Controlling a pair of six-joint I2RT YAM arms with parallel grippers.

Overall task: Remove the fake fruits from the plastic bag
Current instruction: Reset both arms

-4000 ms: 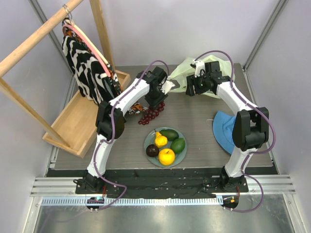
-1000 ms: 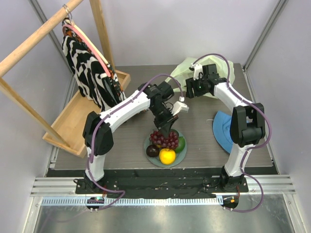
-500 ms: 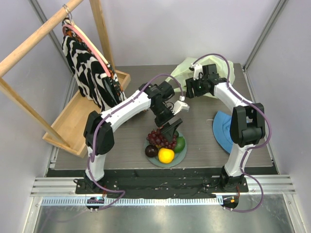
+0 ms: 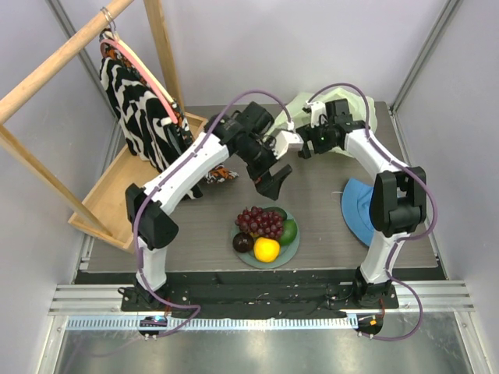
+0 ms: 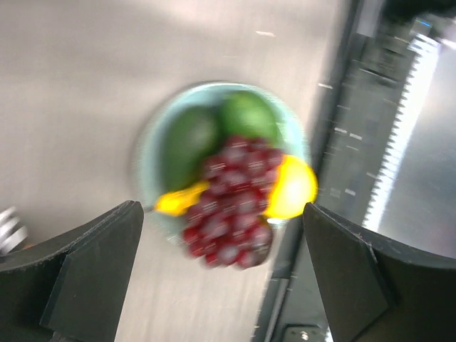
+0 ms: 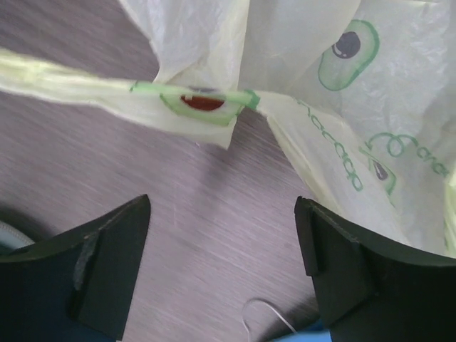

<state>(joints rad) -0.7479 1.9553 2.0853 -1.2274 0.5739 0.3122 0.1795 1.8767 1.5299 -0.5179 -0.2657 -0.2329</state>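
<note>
left gripper (image 4: 272, 181) wide open, empty, hangs at 12 o'clock of plate (image 4: 295, 244). grape bunch (image 4: 261, 221) rests there on other fruits (image 4: 267, 249), out of bag. right gripper (image 6: 224, 246) open, empty. bag handle (image 6: 199, 100) at its 12 o'clock, maybe next grab.

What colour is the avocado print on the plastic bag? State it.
Green, on the plastic bag; right wrist view.

Grape bunch (image 4: 261, 222) rests on the plate (image 4: 293, 250); left claw (image 4: 273, 185) gapes nearby, empty.
</note>
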